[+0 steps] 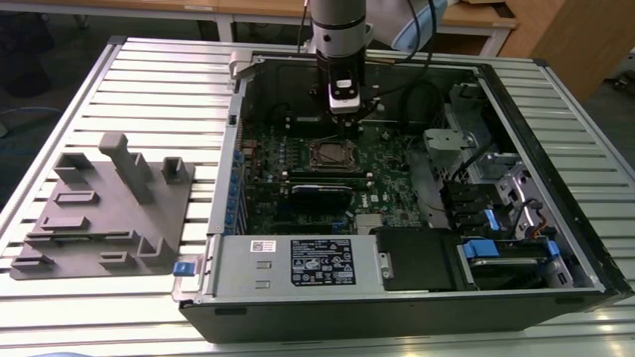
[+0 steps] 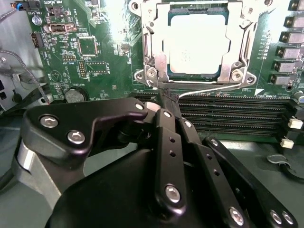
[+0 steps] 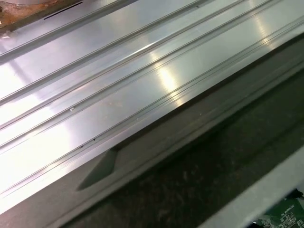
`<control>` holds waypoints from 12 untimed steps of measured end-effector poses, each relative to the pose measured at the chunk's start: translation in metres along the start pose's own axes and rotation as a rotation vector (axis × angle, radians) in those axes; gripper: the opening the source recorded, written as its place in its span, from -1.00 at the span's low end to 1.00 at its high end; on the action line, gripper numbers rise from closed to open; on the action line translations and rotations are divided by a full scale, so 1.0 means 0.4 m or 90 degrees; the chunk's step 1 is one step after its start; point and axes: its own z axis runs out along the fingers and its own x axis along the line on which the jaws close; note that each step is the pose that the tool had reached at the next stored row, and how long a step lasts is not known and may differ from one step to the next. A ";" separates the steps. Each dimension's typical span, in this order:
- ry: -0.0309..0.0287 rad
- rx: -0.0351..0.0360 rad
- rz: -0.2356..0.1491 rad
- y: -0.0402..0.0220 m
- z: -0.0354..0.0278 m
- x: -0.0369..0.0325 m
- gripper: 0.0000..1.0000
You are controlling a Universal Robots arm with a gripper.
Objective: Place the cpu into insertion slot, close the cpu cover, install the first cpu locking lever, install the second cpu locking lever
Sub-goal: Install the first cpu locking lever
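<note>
Exterior view: we see an open computer case lying on a slatted metal table, with a grey moulded fixture beside it toward the exterior view's left. The arm points straight down into the case. The gripper hangs just above the green circuit board, just beyond the insertion slot as this camera sees it. A labelled power supply sits along the case's near side. Second wrist view: the cpu lies flat in the slot, its pale metal top showing through the cut-out of the cpu cover, which lies flat around it. We note the gripper's black fingers drawn together with no gap between them. Their tips sit at the free end of a thin silver locking lever, which runs along the socket edge nearest the long black memory slots. Whether the tips actually pinch the lever we cannot tell. First wrist view: ribbed table metal, the dark case wall — and a small corner of green board.
</note>
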 end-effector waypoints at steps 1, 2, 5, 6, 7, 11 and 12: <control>0.0004 -0.0004 0.000 0.000 0.000 0.000 -0.79; 0.0018 -0.0026 -0.001 -0.001 0.000 0.000 -0.79; 0.0063 -0.0113 -0.003 -0.003 0.000 0.000 -0.79; 0.0079 -0.0145 -0.003 -0.005 -0.001 0.000 -0.79; 0.0092 -0.0176 -0.003 -0.006 -0.001 0.000 -0.79; 0.0143 -0.0304 -0.002 -0.014 -0.001 -0.001 -0.79; 0.0154 -0.0333 -0.002 -0.016 -0.001 -0.001 -0.79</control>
